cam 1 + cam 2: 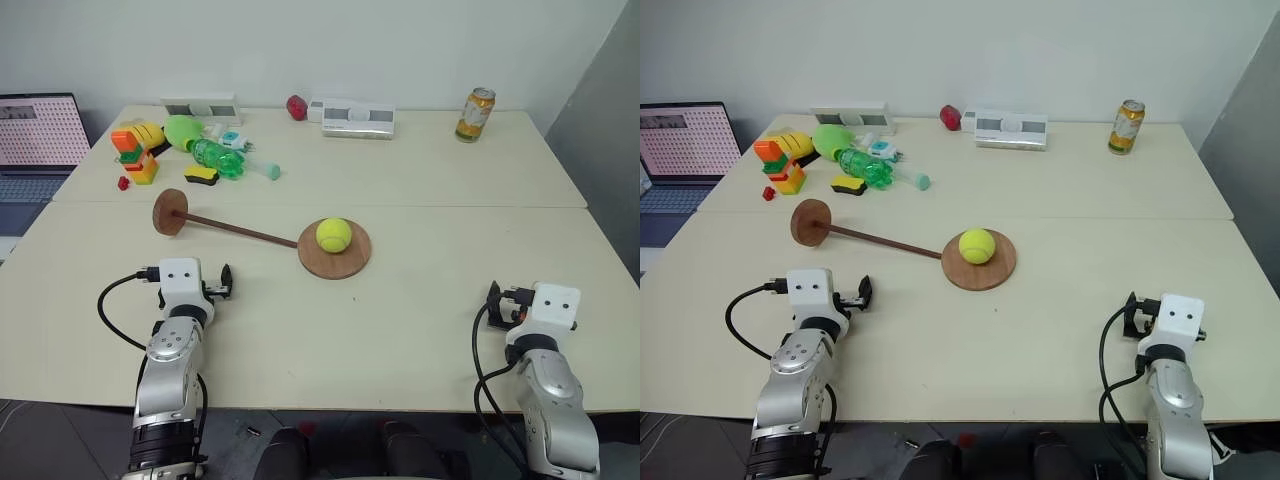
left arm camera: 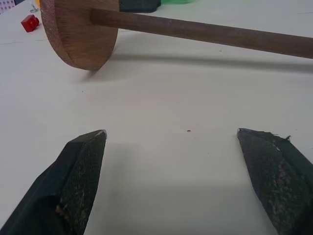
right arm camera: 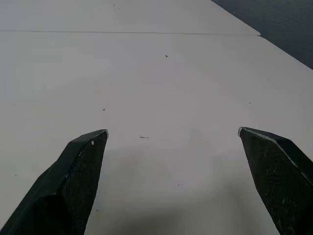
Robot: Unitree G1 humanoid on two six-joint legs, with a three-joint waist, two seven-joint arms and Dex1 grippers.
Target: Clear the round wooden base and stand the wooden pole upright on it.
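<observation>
Both end effectors, left (image 1: 222, 281) and right (image 1: 497, 303), wide open, empty; lift tennis ball (image 1: 334, 234) off round base (image 1: 335, 250) gently, without nudging pole (image 1: 240, 231).

Silver arms, white wrists, black cables, pincers.

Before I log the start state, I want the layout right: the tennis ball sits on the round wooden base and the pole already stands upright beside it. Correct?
Not quite. The tennis ball does sit on the round wooden base, but the wooden pole lies flat on the table, its tip at the base's edge. The left eye view shows it.
</observation>
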